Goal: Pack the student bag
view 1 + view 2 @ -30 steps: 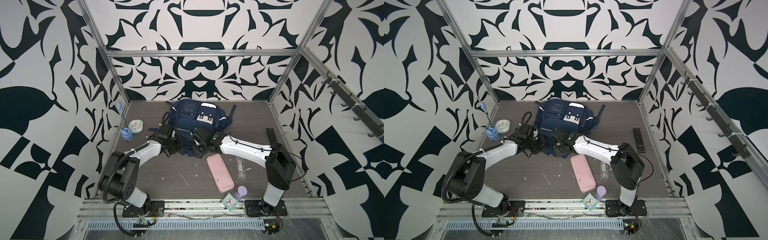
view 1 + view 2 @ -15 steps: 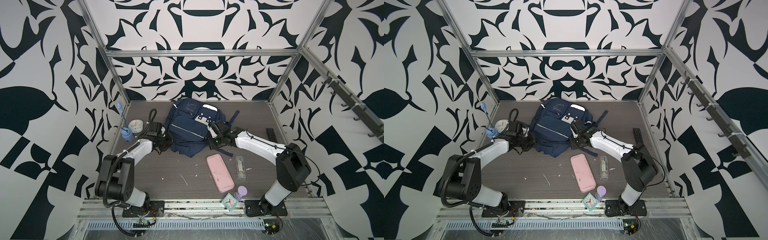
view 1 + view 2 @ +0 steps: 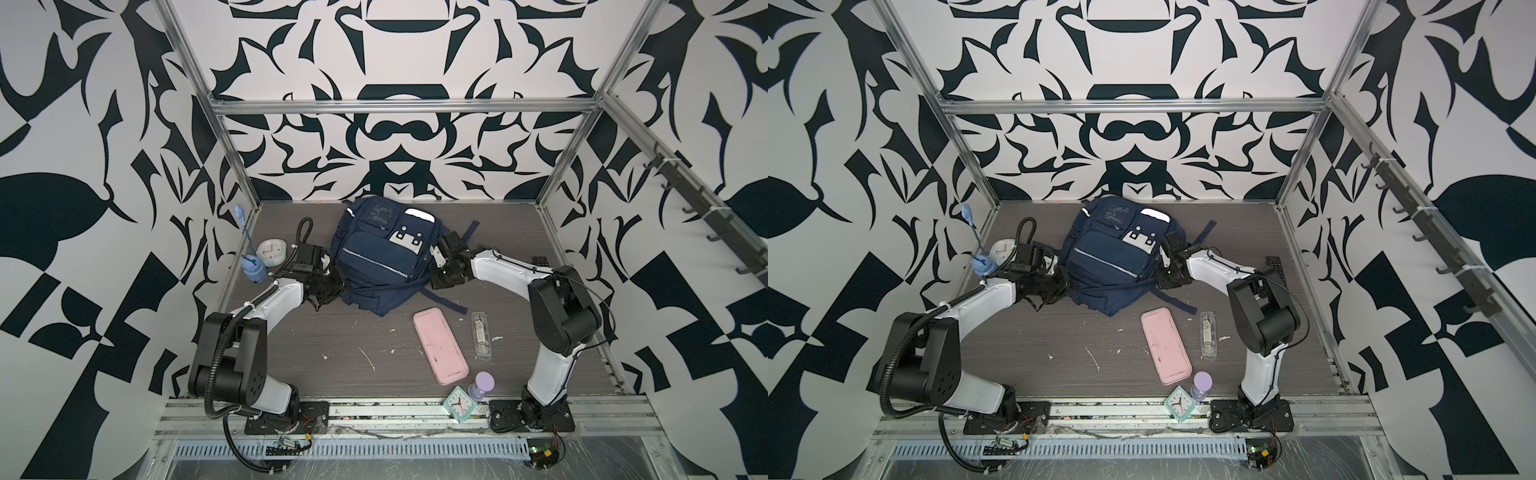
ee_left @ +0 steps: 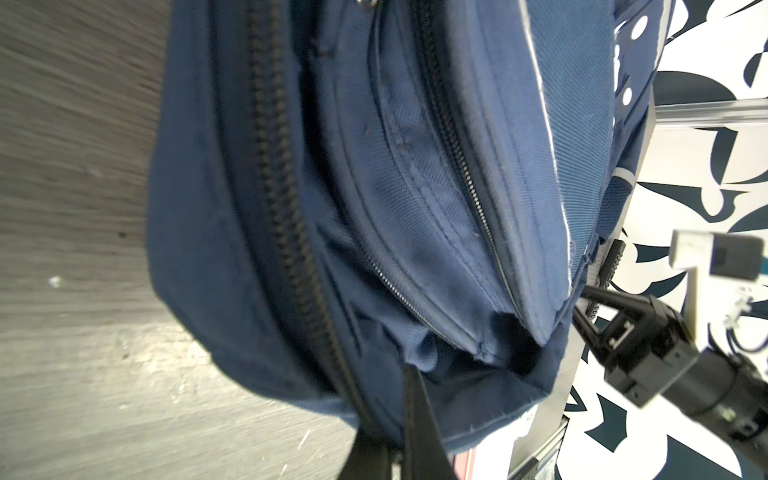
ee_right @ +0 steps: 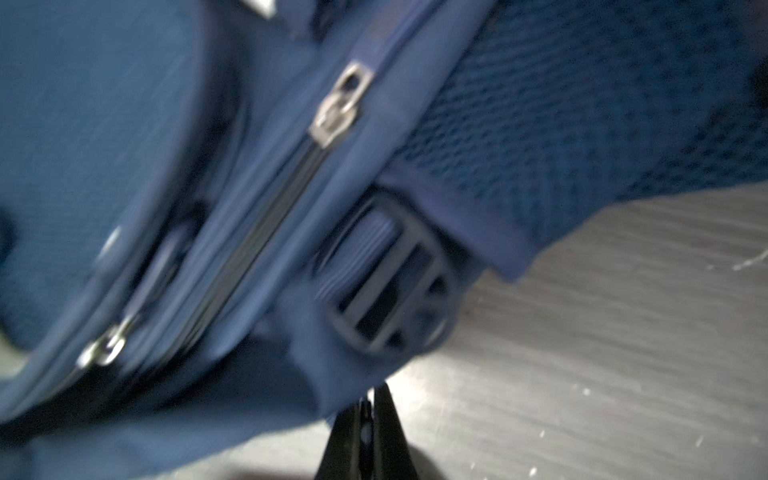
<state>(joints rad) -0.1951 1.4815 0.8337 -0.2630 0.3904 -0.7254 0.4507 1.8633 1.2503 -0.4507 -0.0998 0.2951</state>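
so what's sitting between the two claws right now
The navy student bag, its sides pinched by the left claw and right claw; both top views show it.

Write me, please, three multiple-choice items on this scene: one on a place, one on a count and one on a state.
1. Where does the pink case lie relative to the student bag?
A. inside it
B. on the table, in front of it
C. on top of it

2. How many clocks are in view?
A. one
B. two
C. four

3. How does the left gripper stand?
A. wide open over the table
B. out of view
C. shut on the bag's edge

Answers:
1 B: the case lies flat on bare table, nearer the arm bases.
2 B: a round clock near the left arm and a mint clock at the front edge.
3 C: the left wrist view shows its fingers pinched on fabric.
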